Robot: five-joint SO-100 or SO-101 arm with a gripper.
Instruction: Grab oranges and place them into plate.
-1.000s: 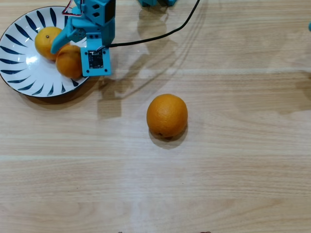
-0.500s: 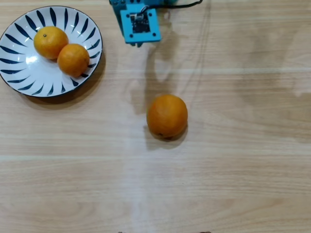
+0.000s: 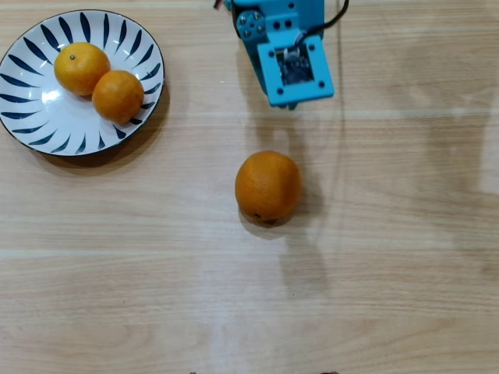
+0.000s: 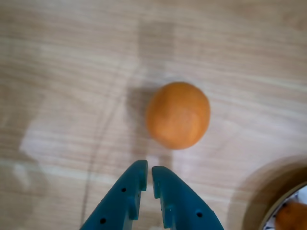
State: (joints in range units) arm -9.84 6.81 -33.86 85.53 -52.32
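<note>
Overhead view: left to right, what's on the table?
Plate holding two small oranges, the left one then the right one → large orange alone on the wood → blue arm head at the top edge, overlapping the large orange's span but reaching further right.

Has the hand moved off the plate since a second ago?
Yes. In the overhead view the hand has left the plate and swung right, and the arm now sits above the large orange on the table.
</note>
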